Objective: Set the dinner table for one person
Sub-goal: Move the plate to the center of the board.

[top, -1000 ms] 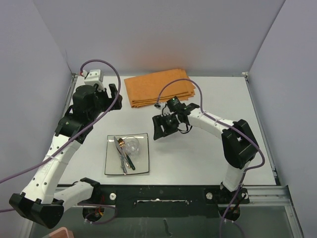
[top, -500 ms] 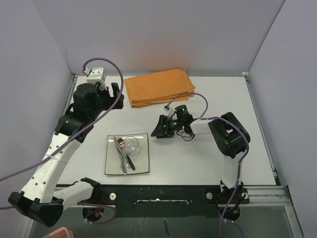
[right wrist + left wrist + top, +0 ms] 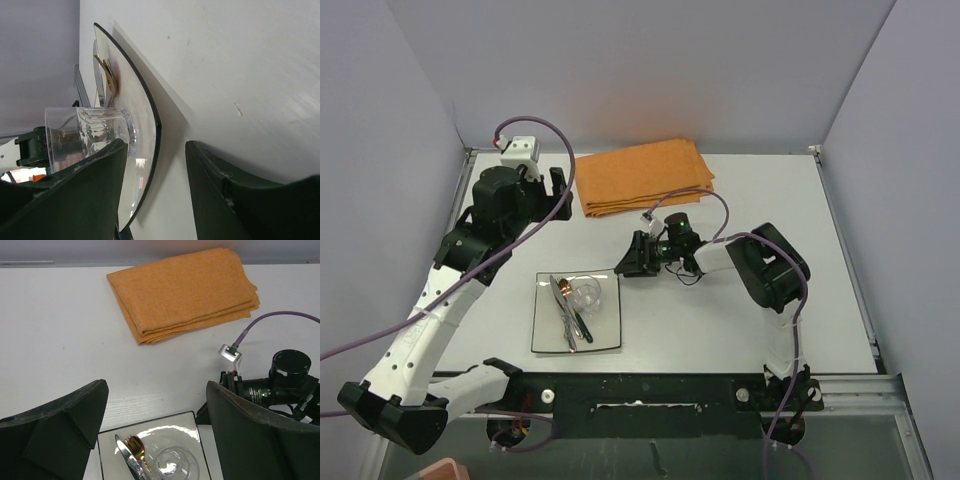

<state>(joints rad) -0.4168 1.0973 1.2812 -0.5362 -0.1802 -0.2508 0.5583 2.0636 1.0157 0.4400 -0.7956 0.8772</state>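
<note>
A square white plate point(image 3: 605, 337) serves as the landmark here. The dinner table point(image 3: 760, 190) lies flat beneath the plate and spreads out from it on every side, most of all to the plate's right and far side. On the plate stands 1 clear glass point(image 3: 584, 291), upright, in the plate's far half. Just left of the glass, 1 silver knife point(image 3: 560, 312) and 1 gold-coloured fork point(image 3: 561, 289) lie across the plate's left part. A folded orange cloth point(image 3: 642, 176) rests on the table well beyond the plate's far edge, apart from it. The right claw point(image 3: 632, 262) is low at the plate's far right corner; in the right wrist view its 2 fingers stand about half apart, with the plate's dark rim point(image 3: 156, 125) in the gap between them, and they are not clamped on it. Whether either finger touches the plate cannot be told. The left claw point(image 3: 156, 390) hangs above the bare table beyond the plate's far edge, between plate and cloth, its jaws spread wide and holding nothing.
</note>
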